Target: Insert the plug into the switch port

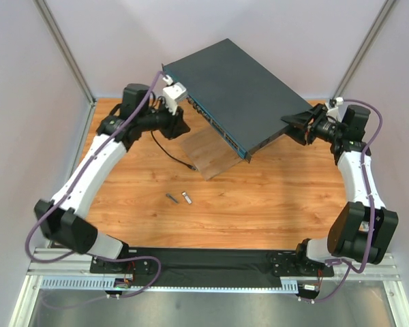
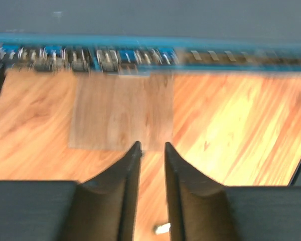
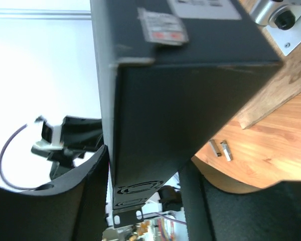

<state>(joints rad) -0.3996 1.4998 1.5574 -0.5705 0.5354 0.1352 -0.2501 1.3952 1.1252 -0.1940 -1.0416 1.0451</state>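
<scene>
Left gripper [image 2: 151, 146] faces the switch's [image 1: 235, 88] teal-blue front edge, its two fingers a narrow gap apart with nothing between them. It sits near the left end of the row of ports [image 2: 110, 57], lined up as if for work at that end, though the wrist view is blurred.

Right gripper [image 1: 292, 127] clamps the switch at its right end, one finger on each broad face. That grip probably steadies the box and keeps its port side turned towards the other arm. The switch is held up slantwise towards the far side of the desk [image 1: 273, 197], its front edge well above a pale wooden board [image 1: 208, 155], which lies flat on the desk.

A thin black cable [image 1: 167, 148] runs from beside the left gripper across the desk to the board's near corner. I take it to carry the plug, but which end that is, and whether it sits in a port, I cannot tell.

Two small metal pieces [image 1: 179, 197] lie on the desk nearer the arms, well apart from the switch. Nothing blocks the ports; the loose cable is the only snag near the left gripper.
</scene>
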